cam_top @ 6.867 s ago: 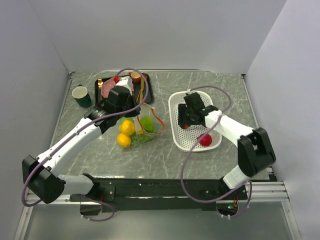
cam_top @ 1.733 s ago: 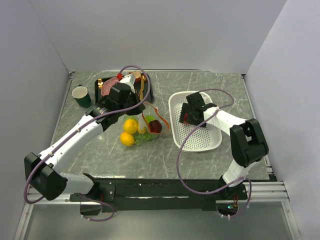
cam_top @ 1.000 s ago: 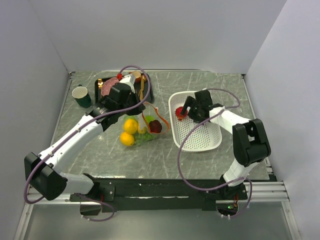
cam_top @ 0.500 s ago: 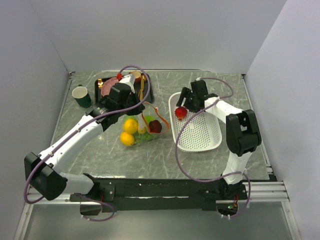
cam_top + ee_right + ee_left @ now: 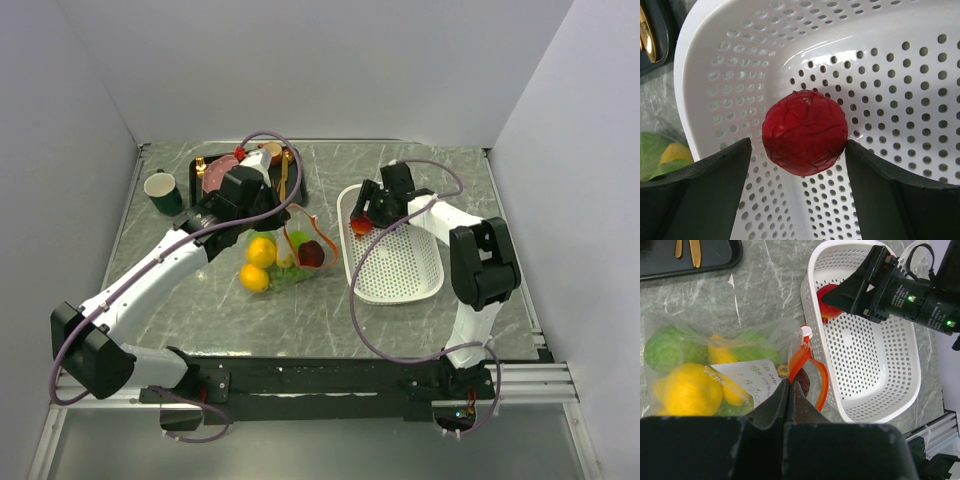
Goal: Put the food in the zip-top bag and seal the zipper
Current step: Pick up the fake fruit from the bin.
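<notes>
Weight and feel first: red toy fruit [image 5: 805, 132] round, glossy, hard-looking plastic, probably light and quick to roll or squirt out of a pinch. Best taken square across the widest part.

Lying in the white perforated basket [image 5: 725, 60], in the corner on the bag's side, close to the curved wall. Around it, right gripper [image 5: 797, 150] straddling, jaws apart, one finger at or almost at the skin, the other with a clear gap. Not clamped yet.

Over at the bag, left gripper [image 5: 790, 390] pinched together on the orange-red zipper [image 5: 802, 352], lifting one lip of the clear zip-top bag [image 5: 740, 347], mouth gaping toward the basket. Bag soft and floppy, likely to sag shut if let go. Already inside: yellow lemons [image 5: 687, 390], green pieces [image 5: 667, 347], dark purple piece [image 5: 312, 253].

Hard to make out: exact count of pieces through the crinkled film, corn not told apart from lemons. Near end of the zipper hidden under the left fingers, underside of the red fruit out of sight.
</notes>
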